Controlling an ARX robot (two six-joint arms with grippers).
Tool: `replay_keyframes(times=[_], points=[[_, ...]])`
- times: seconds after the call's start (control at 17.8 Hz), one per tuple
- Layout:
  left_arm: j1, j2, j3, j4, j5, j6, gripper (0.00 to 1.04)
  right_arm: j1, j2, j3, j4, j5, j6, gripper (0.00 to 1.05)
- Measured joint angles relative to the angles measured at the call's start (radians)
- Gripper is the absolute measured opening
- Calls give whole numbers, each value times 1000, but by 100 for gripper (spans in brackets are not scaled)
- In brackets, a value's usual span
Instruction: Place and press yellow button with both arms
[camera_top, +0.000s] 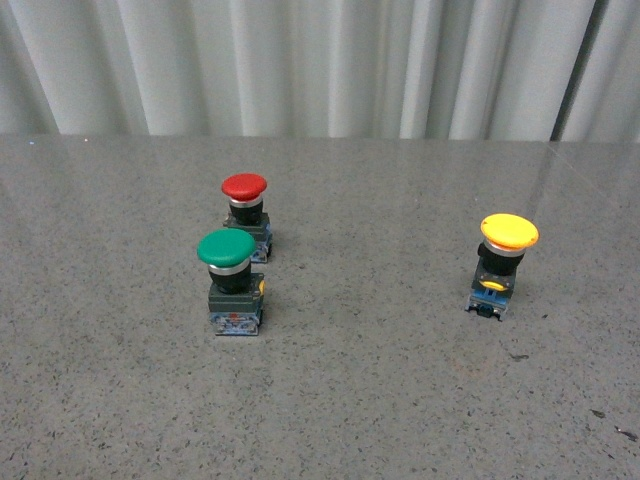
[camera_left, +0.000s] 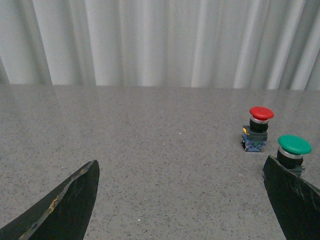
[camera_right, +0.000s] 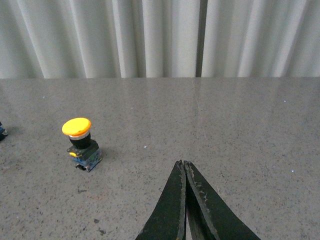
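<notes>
Yellow button (camera_top: 503, 262) standing far right, well apart from green (camera_top: 232, 278) and red (camera_top: 246, 214) switches. Left gripper (camera_left: 180, 200) gaping wide, right gripper (camera_right: 184, 200) pinched closed, both empty. Risking toppling it, approaching closed.

We take this for a lab or test bench: a bare speckled grey stone-like surface (camera_top: 400, 400) backed by pleated white curtains (camera_top: 300, 60), carrying only red-, green- and yellow-capped industrial push-button switches (camera_top: 244, 215).
</notes>
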Motion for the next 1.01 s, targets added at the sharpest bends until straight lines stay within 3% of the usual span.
replay_keyframes(times=[0.84, 1.01], points=[[0, 0, 0, 0, 0, 0, 98, 0, -86, -34, -7, 2, -1, 2], [0, 0, 0, 0, 0, 0, 98, 0, -86, -34, -6, 2, -2, 22]])
